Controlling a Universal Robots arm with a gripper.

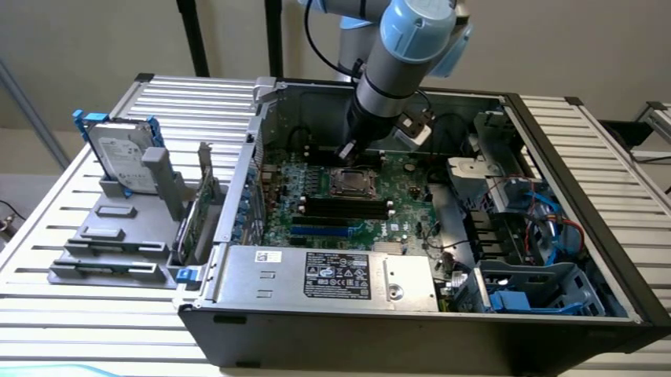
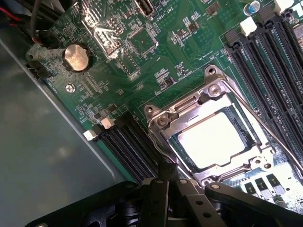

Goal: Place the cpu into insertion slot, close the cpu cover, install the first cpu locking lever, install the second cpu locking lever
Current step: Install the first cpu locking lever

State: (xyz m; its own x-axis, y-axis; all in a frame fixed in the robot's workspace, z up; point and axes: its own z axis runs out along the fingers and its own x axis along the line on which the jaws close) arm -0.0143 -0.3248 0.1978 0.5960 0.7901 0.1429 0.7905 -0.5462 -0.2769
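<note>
Partly, cpu (image 2: 215, 142) under cpu cover (image 2: 189, 112) (rim out of sight)

1. This is a robotics lab or test workshop, not a home or office. A silver-and-light-blue jointed robot arm (image 1: 404, 55) reaches down over the work.
2. The work surface is a bare table of ribbed aluminium slats (image 1: 94, 314).
3. On it lies a black desktop computer case (image 1: 419, 338), on its side and open. Its green motherboard (image 2: 156, 61) and the small square pale-silvery cpu (image 2: 215, 142) are exposed.
4. Beside the case, a grey plastic fixture rack (image 1: 115, 236) holds a silver hard drive (image 1: 118, 157) upright.
5. Behind stand a plain pale wall (image 1: 84, 39) and black upright posts (image 1: 194, 35).
</note>
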